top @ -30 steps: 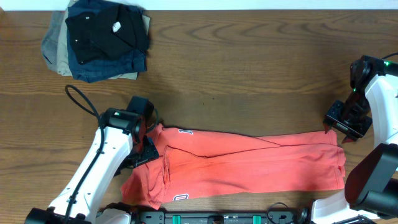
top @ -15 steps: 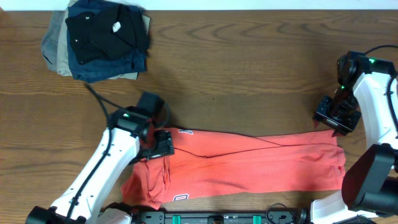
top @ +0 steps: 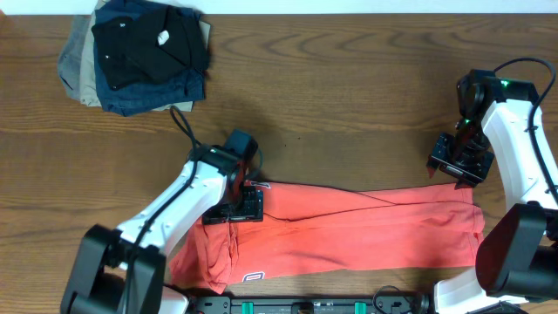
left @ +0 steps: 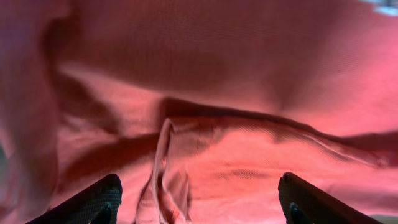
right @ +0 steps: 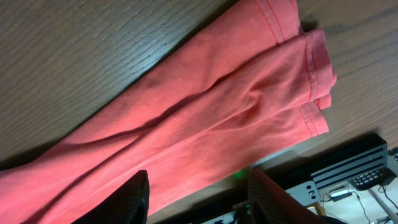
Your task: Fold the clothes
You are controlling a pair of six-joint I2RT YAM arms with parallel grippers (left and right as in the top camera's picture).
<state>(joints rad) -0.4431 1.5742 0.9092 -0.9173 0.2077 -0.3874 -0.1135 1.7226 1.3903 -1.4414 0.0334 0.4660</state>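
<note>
Overhead view, your stock: one coral-red short-sleeved cotton T-shirt (top: 349, 231), lying rumpled in a long band along the near edge of the brown wooden desk (top: 349, 96). One pile of black, navy and tan folded garments (top: 139, 57), far left corner. Your left fingers (left: 93, 198): spread wide over the shirt's left end, gripping nothing. Your right fingers (right: 135, 199): apart, empty, by the shirt's far right corner.

A dark brown wooden table (top: 349, 87) with bold, wavy grain fills the view, evenly lit, with only soft shadows. A pale white strip (top: 366, 5) runs beyond its far edge. A black equipment rail (top: 305, 305) with green fittings lines the near edge.
</note>
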